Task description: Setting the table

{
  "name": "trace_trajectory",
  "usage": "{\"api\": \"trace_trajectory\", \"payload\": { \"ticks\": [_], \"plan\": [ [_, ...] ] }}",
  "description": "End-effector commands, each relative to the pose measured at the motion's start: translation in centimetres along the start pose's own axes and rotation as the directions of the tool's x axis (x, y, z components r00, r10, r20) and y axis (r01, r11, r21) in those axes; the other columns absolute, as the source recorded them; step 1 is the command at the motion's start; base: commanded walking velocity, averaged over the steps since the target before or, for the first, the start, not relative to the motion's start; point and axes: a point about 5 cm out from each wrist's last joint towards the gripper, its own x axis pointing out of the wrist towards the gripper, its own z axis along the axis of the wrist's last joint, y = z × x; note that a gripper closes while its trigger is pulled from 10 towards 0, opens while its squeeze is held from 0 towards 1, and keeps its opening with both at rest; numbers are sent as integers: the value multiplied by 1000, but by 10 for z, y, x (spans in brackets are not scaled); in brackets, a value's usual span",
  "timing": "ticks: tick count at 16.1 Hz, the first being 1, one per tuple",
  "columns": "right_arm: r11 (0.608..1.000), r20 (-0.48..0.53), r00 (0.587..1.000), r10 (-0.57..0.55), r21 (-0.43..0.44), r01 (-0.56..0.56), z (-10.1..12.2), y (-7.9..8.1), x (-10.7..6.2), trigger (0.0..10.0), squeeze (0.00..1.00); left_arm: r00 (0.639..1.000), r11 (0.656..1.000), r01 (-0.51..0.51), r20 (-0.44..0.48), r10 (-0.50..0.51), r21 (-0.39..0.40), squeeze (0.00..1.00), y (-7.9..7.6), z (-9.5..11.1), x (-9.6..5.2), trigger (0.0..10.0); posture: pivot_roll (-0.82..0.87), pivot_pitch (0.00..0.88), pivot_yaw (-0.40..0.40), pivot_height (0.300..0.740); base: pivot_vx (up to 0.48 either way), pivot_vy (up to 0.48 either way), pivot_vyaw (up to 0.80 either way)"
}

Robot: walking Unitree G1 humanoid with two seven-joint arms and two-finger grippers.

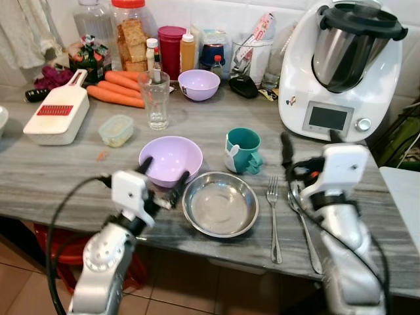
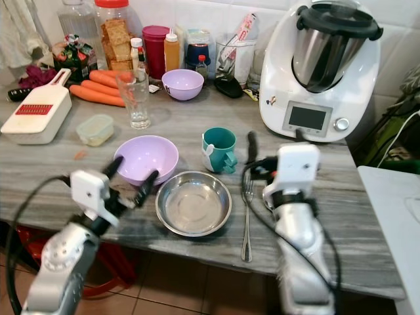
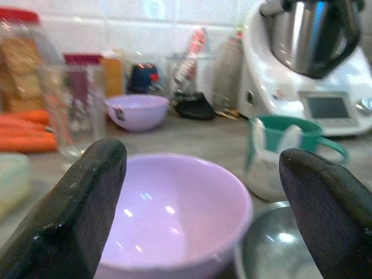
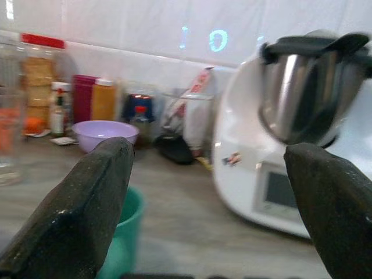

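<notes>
On the grey wood-grain counter (image 1: 59, 172), the place setting sits near the front edge: a steel dish (image 1: 220, 203) with a large lilac bowl (image 1: 170, 157) touching its rim, a teal mug (image 1: 243, 150) just behind, and a fork (image 1: 273, 216) and what looks like a spoon (image 1: 303, 223) to the dish's right. The left gripper (image 1: 163, 174) hovers at the lilac bowl's near rim with fingers spread wide on either side. The right gripper (image 1: 308, 141) hangs above the cutlery, fingers likewise parted and holding nothing, in front of the white kitchen machine (image 1: 341, 65).

grey wood-grain countertop (image 1: 52, 170), white tiled wall (image 1: 216, 12) behind, terracotta floor tiles (image 1: 20, 275) below
</notes>
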Motion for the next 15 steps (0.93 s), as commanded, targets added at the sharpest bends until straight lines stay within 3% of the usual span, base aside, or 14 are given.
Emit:
{"api": "trace_trajectory", "payload": {
  "ticks": [1, 4, 8, 12, 15],
  "plan": [
    [1000, 21, 1000, 8, 16, -8, 12, 3, -7, 10000, 0, 998, 997, -60, 0, 60, 54, 0, 8, 7, 4, 10000, -12, 12, -3, 740, 0, 0, 0],
    [999, -11, 999, 49, 22, -48, 12, 4, -26, 10000, 0, 992, 988, -123, -11, 124, 96, 0, 14, 11, 5, 10000, -1, 11, 7, 740, 0, 0, 0],
    [1000, -30, 999, 20, 15, -19, 13, -1, -27, 10000, 0, 985, 980, -162, -33, 167, 118, 0, 9, 5, 0, 10000, -17, 25, -4, 740, 0, 0, 0],
    [999, -21, 999, 28, 15, -28, 24, -1, -32, 10000, 0, 990, 985, -135, -28, 139, 104, 0, -7, 5, 3, 10000, -44, 35, -14, 740, 0, 0, 0],
    [999, -8, 1000, 29, 30, -29, 37, 2, -29, 10000, 0, 989, 985, -142, -30, 146, 95, 0, -9, 9, 1, 10000, -52, 49, -40, 740, 0, 0, 0]
  ]
}}
